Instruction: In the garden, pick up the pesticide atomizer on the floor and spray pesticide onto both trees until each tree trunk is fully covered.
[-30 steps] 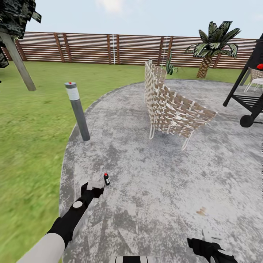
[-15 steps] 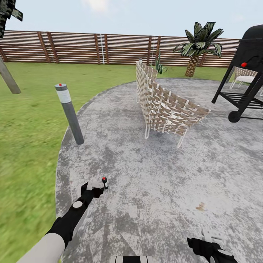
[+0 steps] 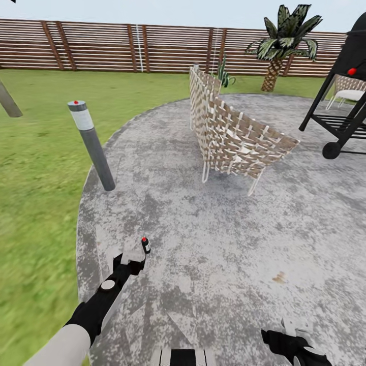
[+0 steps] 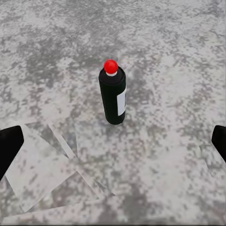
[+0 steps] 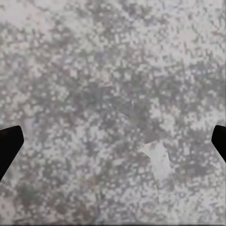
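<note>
right gripper (image 3: 295, 325) at 5 o'clock, low over the grey patio (image 3: 229, 239), fingers spread wide; left gripper (image 3: 133, 252) at 7 o'clock, fingers spread, nothing between them | pesticide atomizer (image 3: 146, 245) upright on the patio just beyond it, not yet touched | bollard lamp (image 3: 91, 145) at 10 o'clock; woven chair (image 3: 234, 140) at 12; grill (image 3: 343, 96) at 2; slat fence (image 3: 101, 47) farthest

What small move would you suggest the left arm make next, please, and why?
Probably ease the left claw forward around the spray bottle. The bottle stands upright on the paving, just ahead of the open fingers and centred between them, not yet gripped.
</note>
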### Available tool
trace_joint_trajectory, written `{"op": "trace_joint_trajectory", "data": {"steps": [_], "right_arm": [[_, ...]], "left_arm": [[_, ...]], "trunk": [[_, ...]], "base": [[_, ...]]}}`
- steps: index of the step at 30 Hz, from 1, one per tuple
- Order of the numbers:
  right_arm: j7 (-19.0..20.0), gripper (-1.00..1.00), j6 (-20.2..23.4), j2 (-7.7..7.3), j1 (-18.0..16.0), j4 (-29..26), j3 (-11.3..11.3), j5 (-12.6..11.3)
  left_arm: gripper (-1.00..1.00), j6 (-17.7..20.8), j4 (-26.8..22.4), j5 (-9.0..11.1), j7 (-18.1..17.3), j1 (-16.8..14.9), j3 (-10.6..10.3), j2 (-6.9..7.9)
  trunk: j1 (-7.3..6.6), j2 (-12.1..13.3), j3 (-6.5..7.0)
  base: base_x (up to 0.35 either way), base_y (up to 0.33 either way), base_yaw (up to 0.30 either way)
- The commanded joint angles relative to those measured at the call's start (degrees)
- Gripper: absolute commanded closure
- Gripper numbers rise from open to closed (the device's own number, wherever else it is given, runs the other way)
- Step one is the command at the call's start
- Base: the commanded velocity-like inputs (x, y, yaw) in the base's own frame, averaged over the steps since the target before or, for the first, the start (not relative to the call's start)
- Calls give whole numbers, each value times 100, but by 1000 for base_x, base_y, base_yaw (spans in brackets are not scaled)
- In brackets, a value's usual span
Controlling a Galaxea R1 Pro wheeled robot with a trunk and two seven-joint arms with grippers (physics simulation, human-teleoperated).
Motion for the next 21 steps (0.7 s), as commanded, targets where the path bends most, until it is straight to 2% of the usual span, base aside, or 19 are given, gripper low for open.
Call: {"op": "trace_joint_trajectory", "data": {"steps": [1,12,21], "right_arm": [[0,-100,-1,-2,-2,-4,0,0],[0,-100,1,-5,1,-480,-1,0],[0,-100,-1,15,4,-555,11,0]], "left_arm": [[-100,-26,-1,-1,0,0,0,0],[-100,-403,-26,-8,0,0,0,0],[-100,-451,-28,-8,0,0,0,-9]], "trunk": [[2,-2,-32],[31,-17,-375],[54,-29,-655]], "base": [[0,0,0],[0,0,0],[0,0,0]]}}
